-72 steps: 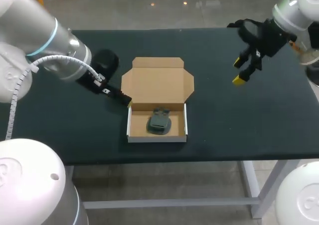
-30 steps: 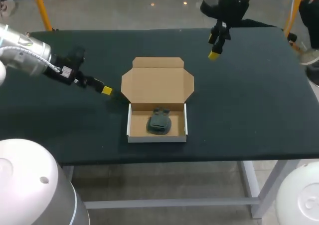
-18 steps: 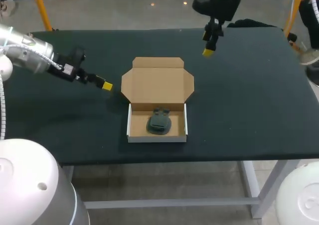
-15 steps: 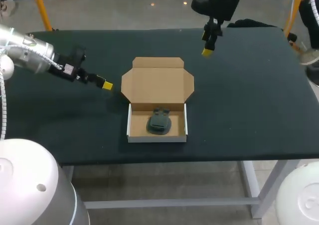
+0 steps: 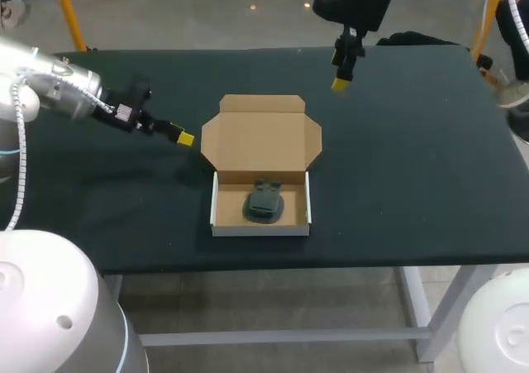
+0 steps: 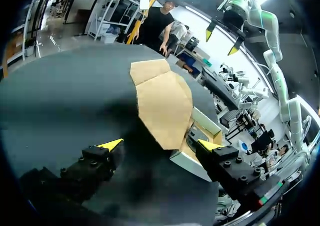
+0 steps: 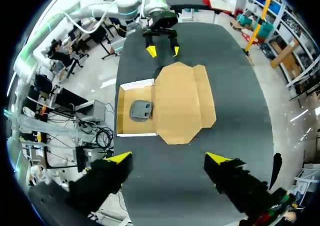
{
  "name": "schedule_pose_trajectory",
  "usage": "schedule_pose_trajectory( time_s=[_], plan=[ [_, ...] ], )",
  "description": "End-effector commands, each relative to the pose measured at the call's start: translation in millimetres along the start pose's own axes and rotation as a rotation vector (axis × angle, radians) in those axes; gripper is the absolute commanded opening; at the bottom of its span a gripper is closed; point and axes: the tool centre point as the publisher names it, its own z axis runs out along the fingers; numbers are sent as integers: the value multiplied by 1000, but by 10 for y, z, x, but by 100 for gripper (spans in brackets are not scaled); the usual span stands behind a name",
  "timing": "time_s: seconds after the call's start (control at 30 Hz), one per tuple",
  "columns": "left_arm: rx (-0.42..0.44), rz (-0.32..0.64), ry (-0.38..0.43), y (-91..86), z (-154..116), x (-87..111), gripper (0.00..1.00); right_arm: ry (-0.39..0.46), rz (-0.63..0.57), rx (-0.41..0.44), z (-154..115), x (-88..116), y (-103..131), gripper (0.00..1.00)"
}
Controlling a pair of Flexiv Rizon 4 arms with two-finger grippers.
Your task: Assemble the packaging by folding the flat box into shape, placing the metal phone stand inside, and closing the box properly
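The box [image 5: 260, 216] sits on the desk [image 5: 413, 158], phone stand [image 5: 264, 203] in its tray, lid [image 5: 261, 137] flat open; closing appears the step in hand, so the left tool [image 5: 183, 138] beside the lid or the right tool [image 5: 339, 82] beyond it, both spread and empty, should lift the lid's far edge.
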Motion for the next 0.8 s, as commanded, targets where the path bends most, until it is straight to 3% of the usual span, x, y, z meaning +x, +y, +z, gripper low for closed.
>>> schedule_pose_trajectory(
  time_s=[0.03,0.53,0.8],
  plan=[
    [-16,0,41,-38,119,-103,99,6,-1,6,-27,-9,21,100],
    [-18,8,111,-147,462,-155,91,33,-31,15,20,-105,148,100],
    [-10,23,162,-183,619,-88,64,49,-27,18,62,-155,148,100]
  ],
)
